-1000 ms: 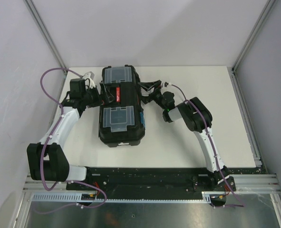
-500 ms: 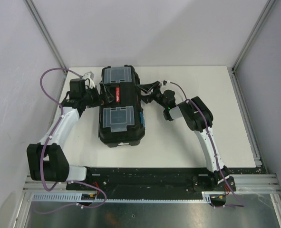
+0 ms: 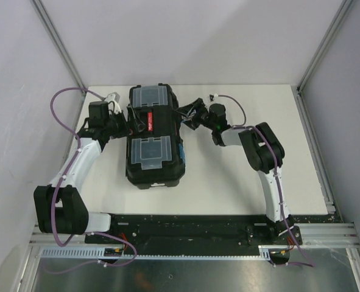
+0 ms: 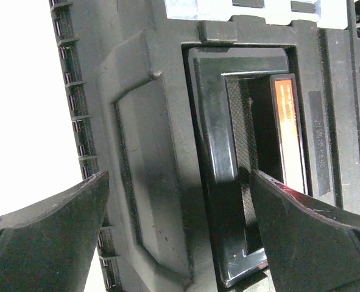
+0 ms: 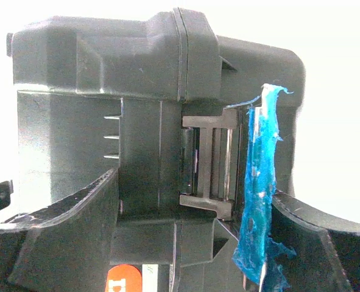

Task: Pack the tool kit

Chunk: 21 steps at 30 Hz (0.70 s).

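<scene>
The tool kit (image 3: 152,137) is a black toolbox with its lid down, standing on the white table, with two clear lid compartments (image 3: 150,96). My left gripper (image 3: 131,125) is at its left side, open. In the left wrist view its jaws (image 4: 180,231) straddle the lid's left part and the black handle (image 4: 213,152) with the red label (image 4: 287,131). My right gripper (image 3: 183,114) is at the box's right side, open. In the right wrist view (image 5: 195,237) it faces a grey latch hinge (image 5: 210,164), and a tattered blue strip (image 5: 259,194) stands against its right finger.
The white table (image 3: 240,176) is walled by grey panels left, right and behind. A metal upright (image 3: 317,58) stands at the back right corner. A black rail (image 3: 186,228) with the arm bases runs along the near edge. A second blue latch (image 3: 181,149) shows on the box's right side.
My right arm has stretched out, its wrist swinging toward the far side and its elbow moving right, with the gripper still at the box's right side. Left arm and toolbox have not moved.
</scene>
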Tool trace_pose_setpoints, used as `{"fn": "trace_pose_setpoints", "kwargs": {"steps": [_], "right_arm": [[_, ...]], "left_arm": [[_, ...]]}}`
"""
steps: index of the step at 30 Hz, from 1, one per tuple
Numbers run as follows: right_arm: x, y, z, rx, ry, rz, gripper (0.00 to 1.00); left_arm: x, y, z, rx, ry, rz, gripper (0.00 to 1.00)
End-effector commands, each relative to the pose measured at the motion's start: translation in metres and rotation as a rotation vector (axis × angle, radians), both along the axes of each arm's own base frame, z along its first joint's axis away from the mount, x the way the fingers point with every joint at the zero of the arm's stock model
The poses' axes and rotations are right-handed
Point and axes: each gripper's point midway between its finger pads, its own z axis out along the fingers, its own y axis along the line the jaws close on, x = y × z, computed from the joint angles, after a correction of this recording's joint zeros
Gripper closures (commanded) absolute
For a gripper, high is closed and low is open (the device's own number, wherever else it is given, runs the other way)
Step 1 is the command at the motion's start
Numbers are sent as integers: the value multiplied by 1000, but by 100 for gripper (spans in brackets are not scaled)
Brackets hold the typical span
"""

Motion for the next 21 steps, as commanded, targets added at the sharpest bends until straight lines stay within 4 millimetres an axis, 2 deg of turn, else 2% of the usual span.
{"fn": "trace_pose_setpoints", "kwargs": {"steps": [1, 9, 13, 15, 18, 21], "right_arm": [[-50, 33, 101, -12, -290, 193, 66], [-51, 28, 98, -172, -278, 152, 68], [-51, 31, 102, -229, -297, 150, 65], [-51, 33, 102, -242, -304, 159, 60], [-52, 34, 102, -292, -316, 146, 47], [-50, 29, 110, -342, -342, 106, 37]], "left_arm": [[-24, 12, -43, 92, 146, -3, 1], [-26, 9, -49, 77, 167, -16, 1], [-25, 8, -51, 75, 173, -17, 1], [-25, 7, -50, 73, 171, -19, 1], [-24, 8, -49, 74, 169, -18, 1], [-25, 8, -50, 76, 171, -18, 1]]}}
